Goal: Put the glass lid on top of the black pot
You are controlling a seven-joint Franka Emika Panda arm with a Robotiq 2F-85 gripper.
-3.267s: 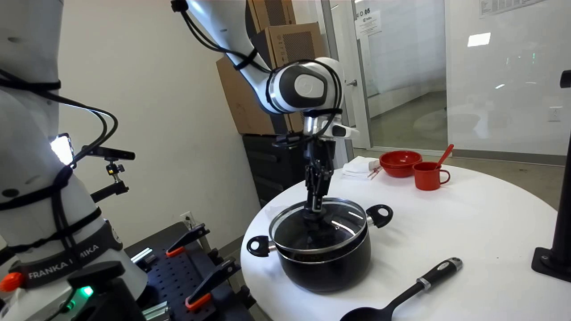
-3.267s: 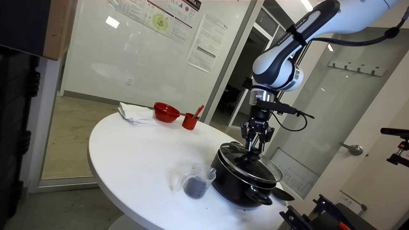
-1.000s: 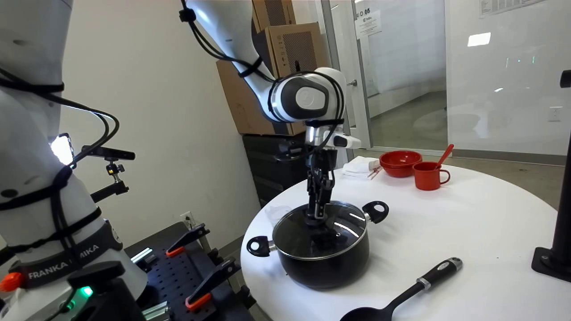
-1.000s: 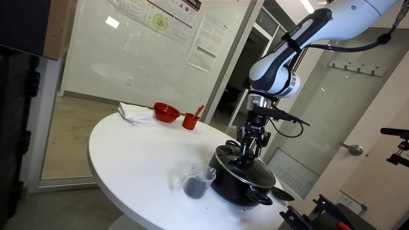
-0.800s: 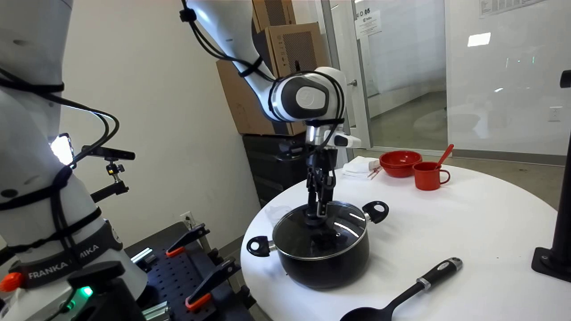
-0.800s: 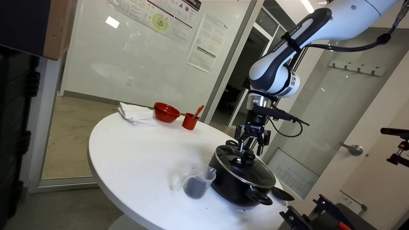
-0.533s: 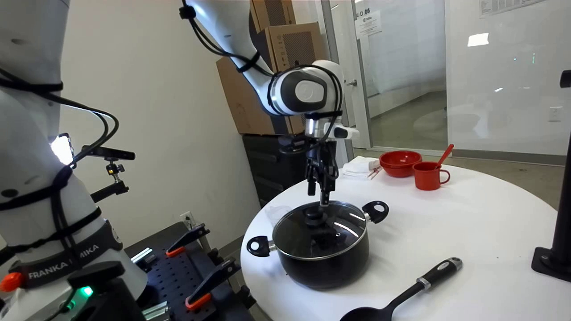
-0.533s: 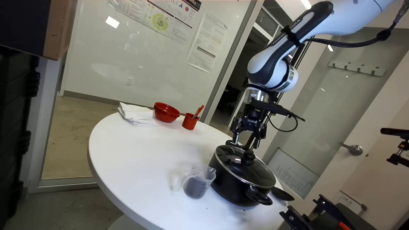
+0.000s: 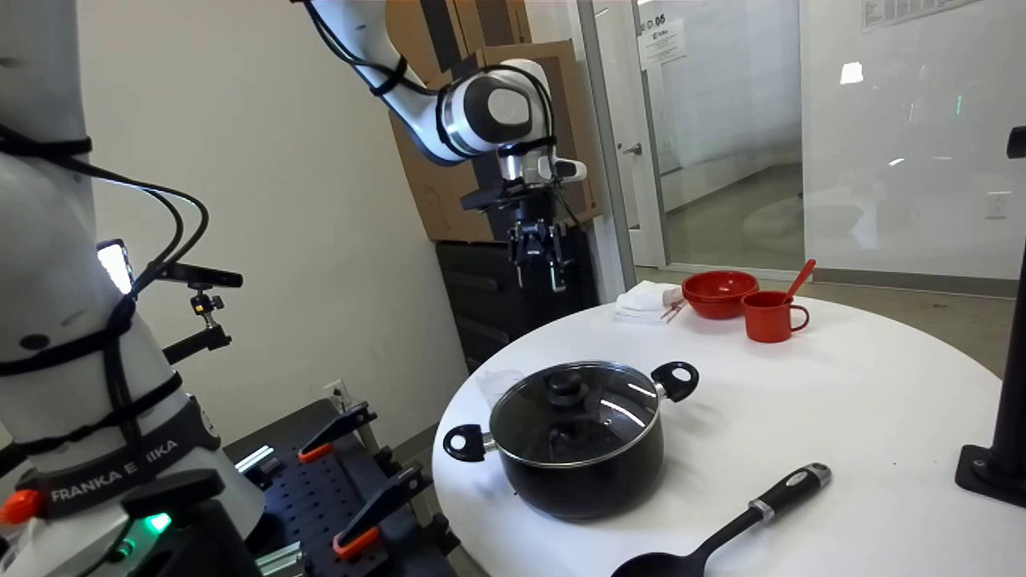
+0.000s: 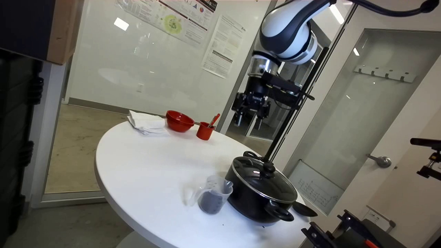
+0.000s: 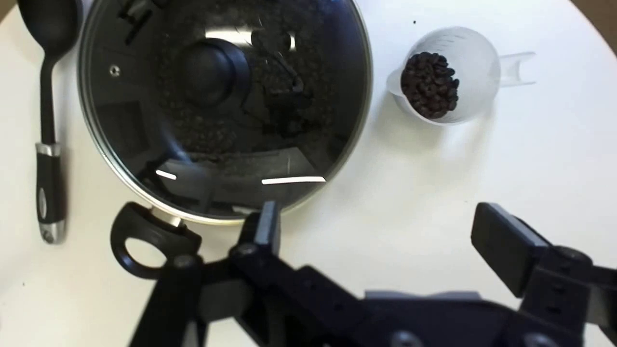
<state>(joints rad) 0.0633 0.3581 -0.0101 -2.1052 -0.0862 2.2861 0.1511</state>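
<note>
The glass lid (image 9: 553, 437) lies level on the black pot (image 9: 589, 489), its metal rim meeting the pot's edge all round as far as both exterior views show. Its dark knob (image 10: 268, 167) stands up free at the centre. Above the pot and off toward its far side hangs my gripper (image 9: 539, 282), well apart from the lid. In the wrist view the gripper (image 11: 378, 214) has its fingers spread wide with only white table behind the gap. There the glass lid (image 11: 212, 135) fills the upper left, and dark beans show through it.
A clear measuring cup (image 11: 475, 82) with dark beans stands beside the pot. A black spoon (image 9: 745, 517) lies on the other side. Farther back are a red mug (image 9: 767, 319), red bowls (image 9: 719, 292) and white napkins (image 10: 146, 122). A black post (image 9: 1010, 377) rises at the table's edge.
Earlier the lid sat tilted over the pot with my gripper shut on its knob. It came down level, my fingers opened off the knob, and the arm rose and drew away.
</note>
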